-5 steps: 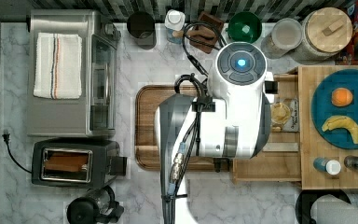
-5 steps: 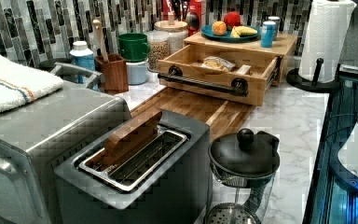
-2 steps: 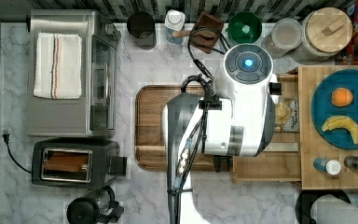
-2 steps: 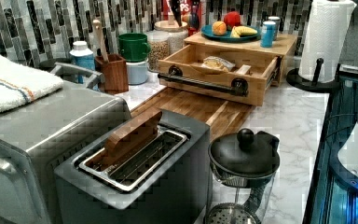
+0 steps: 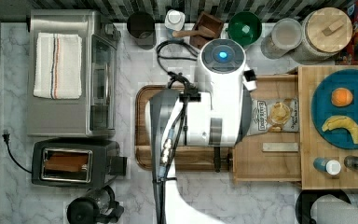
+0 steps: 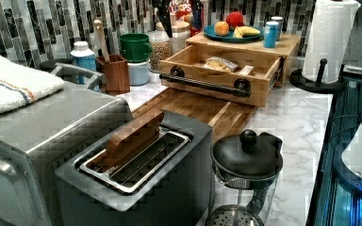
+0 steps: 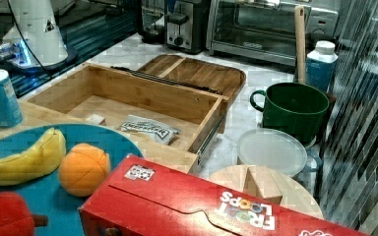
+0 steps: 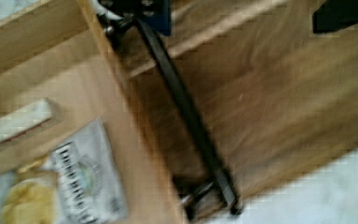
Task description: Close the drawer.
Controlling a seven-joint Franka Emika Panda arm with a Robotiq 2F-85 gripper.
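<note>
White marble countertop (image 5: 270, 200) carries everything, with a striped tile wall behind. Largest on it, the white robot arm (image 5: 214, 112) covers much of the dark cutting board (image 6: 202, 109) and the drawer's front edge in the top view. The drawer (image 6: 226, 75) stands pulled out from under the light wood top, over the cutting board's far end: a shallow pale bamboo box with low walls and a long dark bar handle (image 8: 186, 121) on two posts. Inside the drawer lie a chip bag (image 5: 275, 115) and a small pale block (image 7: 95, 119). The gripper is spread wide; only dark blurred parts edge the wrist view.
</note>
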